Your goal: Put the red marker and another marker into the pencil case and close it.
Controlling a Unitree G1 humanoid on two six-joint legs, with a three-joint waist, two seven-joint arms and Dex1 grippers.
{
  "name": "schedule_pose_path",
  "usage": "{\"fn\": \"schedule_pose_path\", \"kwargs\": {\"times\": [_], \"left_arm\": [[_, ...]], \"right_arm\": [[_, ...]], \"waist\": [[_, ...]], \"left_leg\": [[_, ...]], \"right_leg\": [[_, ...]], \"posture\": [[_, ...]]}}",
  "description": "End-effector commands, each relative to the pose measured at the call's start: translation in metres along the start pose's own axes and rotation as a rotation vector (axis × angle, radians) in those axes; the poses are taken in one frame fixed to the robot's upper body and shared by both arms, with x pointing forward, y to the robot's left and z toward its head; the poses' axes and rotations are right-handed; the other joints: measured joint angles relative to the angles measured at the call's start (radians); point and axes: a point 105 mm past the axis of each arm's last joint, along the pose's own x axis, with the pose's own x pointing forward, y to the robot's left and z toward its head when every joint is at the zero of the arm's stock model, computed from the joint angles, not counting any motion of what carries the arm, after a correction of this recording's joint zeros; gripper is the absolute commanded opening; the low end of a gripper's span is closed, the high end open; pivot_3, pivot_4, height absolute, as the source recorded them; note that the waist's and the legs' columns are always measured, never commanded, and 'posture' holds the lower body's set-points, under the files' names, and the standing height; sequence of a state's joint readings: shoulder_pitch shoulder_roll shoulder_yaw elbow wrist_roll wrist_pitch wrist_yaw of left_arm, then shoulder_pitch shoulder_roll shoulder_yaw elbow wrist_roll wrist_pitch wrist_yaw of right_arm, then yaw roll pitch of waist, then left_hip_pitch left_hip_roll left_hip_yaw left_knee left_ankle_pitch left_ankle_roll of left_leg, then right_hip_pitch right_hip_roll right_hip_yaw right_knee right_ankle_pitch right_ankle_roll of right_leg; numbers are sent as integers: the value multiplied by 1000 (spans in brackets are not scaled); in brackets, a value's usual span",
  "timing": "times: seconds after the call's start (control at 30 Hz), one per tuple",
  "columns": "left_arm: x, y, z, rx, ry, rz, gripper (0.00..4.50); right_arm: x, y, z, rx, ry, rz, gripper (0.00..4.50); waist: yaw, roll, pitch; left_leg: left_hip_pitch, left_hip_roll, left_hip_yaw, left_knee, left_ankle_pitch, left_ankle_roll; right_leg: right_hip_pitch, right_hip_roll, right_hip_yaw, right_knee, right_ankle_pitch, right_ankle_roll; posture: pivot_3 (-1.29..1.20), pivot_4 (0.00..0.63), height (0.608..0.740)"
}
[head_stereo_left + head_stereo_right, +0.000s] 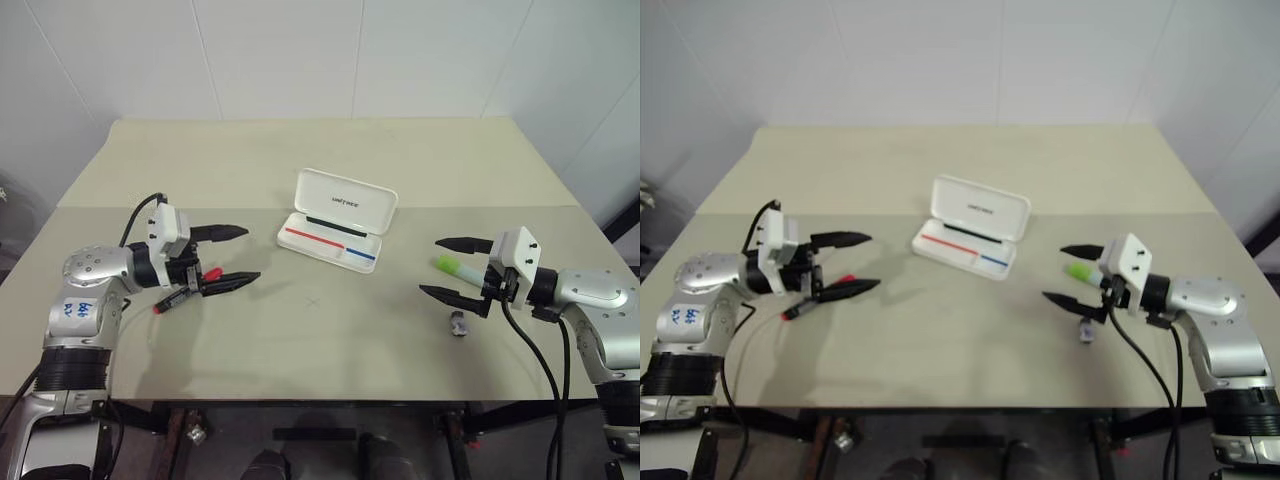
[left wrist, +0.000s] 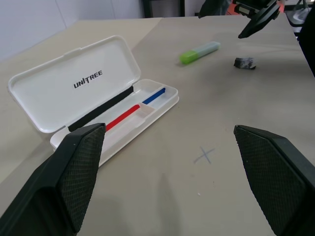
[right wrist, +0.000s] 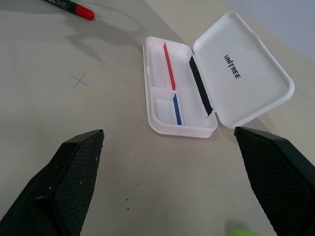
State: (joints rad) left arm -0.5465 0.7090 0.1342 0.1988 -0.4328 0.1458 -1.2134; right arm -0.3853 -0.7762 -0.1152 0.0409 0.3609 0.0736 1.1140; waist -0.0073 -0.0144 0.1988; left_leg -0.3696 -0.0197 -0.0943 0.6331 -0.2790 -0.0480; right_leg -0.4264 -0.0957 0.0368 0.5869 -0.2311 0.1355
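A: What's the biggest thing in front of the robot?

B: The table [image 1: 300,340], a pale beige top. Near its middle lies the pencil case [image 1: 338,222], white, lid swung up and back so the dark lettering shows on the inside of the lid. The tray has a red stripe and a blue stripe inside, and no marker lies in it.

A: And the arms, taking the case as the reference?

B: The left gripper [image 1: 230,257] hangs over the table well to the left of the case, pointing toward it, black fingers spread wide and holding nothing. The right gripper [image 1: 452,268] sits well to the right of the case, pointing back toward it, fingers likewise spread and empty.

A: Where are the markers?

B: The red marker [image 3: 71,6] lies flat on the table left of the case, under the left gripper's lower finger, red cap toward the case. I can't tell whether the finger touches it. The light green marker [image 2: 199,51] lies on the table right of the case, its green cap end nearer the case, between the right gripper's fingers as seen from the head.

A: Anything smaller?

B: A small grey stub [image 2: 244,62] just in front of the green marker, on the robot's side, and a faint cross mark [image 2: 204,156] on the table in front of the case.
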Motion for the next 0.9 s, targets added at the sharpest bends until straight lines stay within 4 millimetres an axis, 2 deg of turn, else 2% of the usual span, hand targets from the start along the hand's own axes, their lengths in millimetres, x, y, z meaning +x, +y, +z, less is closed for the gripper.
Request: {"fn": "schedule_pose_path", "kwargs": {"times": [0.03,0.2,0.3,0.37,0.5,0.6,0.77,0.9], "left_arm": [[-5,0,11,39,2,-3,4444],[-3,-1,8,28,0,-5,4444],[-3,-3,5,16,4,-12,4444],[-5,-1,3,17,14,-2,4444],[-12,3,4,31,23,29,4444],[-15,8,2,37,23,68,4500],[-10,10,0,27,5,70,4500],[-4,12,-3,36,-3,74,4500]], "right_arm": [[5,-3,14,-36,-41,-4,4500],[11,5,10,-11,-20,34,4500],[15,6,18,2,-11,54,4500],[24,5,27,-5,15,86,4500],[38,4,30,-18,56,114,4500],[51,3,30,-26,58,133,3898],[70,8,27,-57,84,204,2125],[90,11,29,-71,98,251,2125]], "waist": [[-1,0,0],[-1,0,0],[1,0,0],[-3,0,0],[-12,0,0],[-18,0,0],[-20,0,0],[-21,0,0]], "left_leg": [[0,0,0,0,0,0],[0,0,0,0,0,0],[0,0,0,0,0,0],[0,0,0,0,0,0],[0,0,0,0,0,0],[0,0,0,0,0,0],[-1,0,0,0,0,0],[-1,0,0,0,0,0]], "right_leg": [[0,0,0,0,0,0],[0,0,0,0,0,0],[0,0,0,0,0,0],[0,0,0,0,0,0],[0,0,0,0,0,0],[0,0,0,0,0,0],[-1,0,0,-1,0,0],[-1,0,0,0,0,0]], "posture": [[0,150,740],[0,150,740],[0,150,740],[0,150,740],[0,150,740],[0,150,740],[0,150,740],[0,150,740]]}}
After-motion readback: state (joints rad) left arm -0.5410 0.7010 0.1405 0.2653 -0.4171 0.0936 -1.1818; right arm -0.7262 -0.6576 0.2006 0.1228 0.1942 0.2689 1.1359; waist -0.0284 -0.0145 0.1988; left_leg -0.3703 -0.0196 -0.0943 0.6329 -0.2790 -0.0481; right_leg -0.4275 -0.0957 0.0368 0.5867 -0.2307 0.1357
